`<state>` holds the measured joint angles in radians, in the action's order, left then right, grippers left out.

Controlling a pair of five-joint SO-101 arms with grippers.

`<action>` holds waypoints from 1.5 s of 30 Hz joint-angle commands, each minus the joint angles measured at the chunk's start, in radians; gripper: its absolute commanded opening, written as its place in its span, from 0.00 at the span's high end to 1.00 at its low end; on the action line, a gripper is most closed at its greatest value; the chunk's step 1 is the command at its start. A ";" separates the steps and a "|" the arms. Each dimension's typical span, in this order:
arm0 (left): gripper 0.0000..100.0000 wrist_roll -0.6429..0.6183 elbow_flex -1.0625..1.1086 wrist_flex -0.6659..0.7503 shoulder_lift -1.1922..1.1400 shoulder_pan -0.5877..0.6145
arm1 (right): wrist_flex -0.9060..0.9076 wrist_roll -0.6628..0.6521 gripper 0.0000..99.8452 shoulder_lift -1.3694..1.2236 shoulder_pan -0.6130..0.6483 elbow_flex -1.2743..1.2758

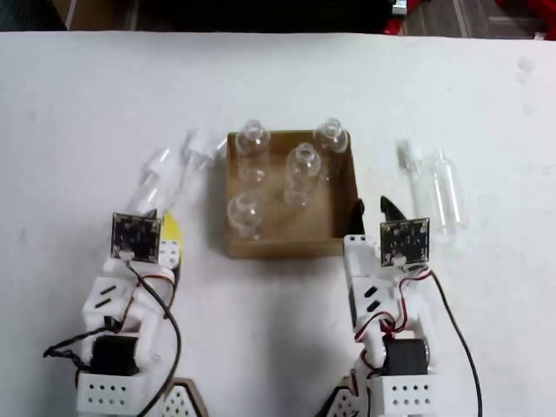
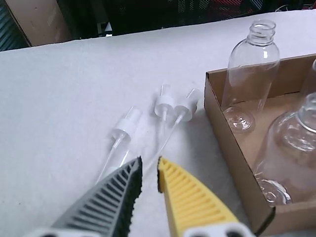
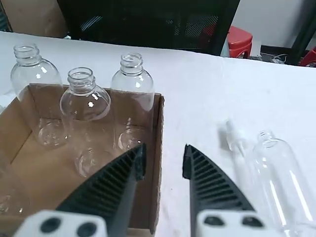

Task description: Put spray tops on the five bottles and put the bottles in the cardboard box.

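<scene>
Left tool (image 2: 149,163) and right tool (image 3: 163,150) are hanging narrowly parted, empty. The toppled clear plastic bottle (image 1: 447,193) is lying at the right tool's three o'clock; probably light and slippery, so grip mid-body.

Open brown cardboard box (image 1: 287,247) sits mid-table w/ 4 clear bottles (image 1: 301,172) standing upright inside, all uncapped. A fifth bottle (image 1: 447,193), also capless, lies on its side on the table right of the box, neck pointing to the far edge, w/ one white spray top (image 1: 406,160) just beside it on the box side. Left of the box lie 4 more spray tops (image 2: 164,104), thin tubes attached: 2 side by side nr the box's far corner, the other 2 a bit apart.
</scene>
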<state>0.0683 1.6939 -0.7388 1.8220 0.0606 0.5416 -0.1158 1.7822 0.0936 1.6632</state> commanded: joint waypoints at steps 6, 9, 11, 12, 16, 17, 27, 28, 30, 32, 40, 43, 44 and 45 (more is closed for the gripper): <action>0.94 0.008 -0.002 0.015 0.007 -0.008 | -0.062 0.011 0.89 0.004 -0.002 0.003; 0.94 0.008 -0.002 0.015 0.007 -0.008 | -0.068 0.011 0.89 0.004 0.004 0.014; 0.94 0.008 -0.002 0.015 0.007 -0.008 | -0.068 0.011 0.89 0.004 0.030 0.015; 0.94 0.008 -0.002 0.015 0.007 -0.008 | -0.068 0.011 0.89 0.004 0.044 0.017; 0.94 0.008 -0.002 0.015 0.007 -0.008 | -0.068 0.011 0.89 0.004 0.058 0.020; 0.94 0.008 -0.002 0.015 0.007 -0.008 | -0.068 0.011 0.89 0.004 0.054 0.020; 0.94 0.008 -0.002 0.015 0.007 -0.007 | -0.061 0.003 0.89 0.004 0.054 0.023; 0.94 0.008 -0.002 0.015 0.007 -0.007 | -0.061 0.003 0.89 0.004 0.053 0.023; 0.94 0.008 -0.002 0.015 0.007 -0.007 | -0.061 0.003 0.90 0.004 0.053 0.023; 0.94 0.008 -0.002 0.015 0.007 -0.007 | -0.062 0.003 0.90 0.004 0.053 0.023; 0.94 0.008 -0.002 0.018 0.007 -0.007 | -0.059 0.003 0.90 0.004 0.053 0.023; 0.94 0.008 -0.002 0.018 0.007 -0.007 | -0.059 0.003 0.89 0.004 0.053 0.023; 0.94 0.008 -0.002 0.018 0.007 -0.007 | -0.059 0.003 0.89 0.004 0.053 0.023; 0.94 0.008 -0.002 0.018 0.007 -0.007 | -0.061 0.005 0.89 0.004 0.053 0.023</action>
<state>0.0683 1.6939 -0.7388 1.8220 0.0606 0.4971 -0.1158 1.7822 0.1427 1.6786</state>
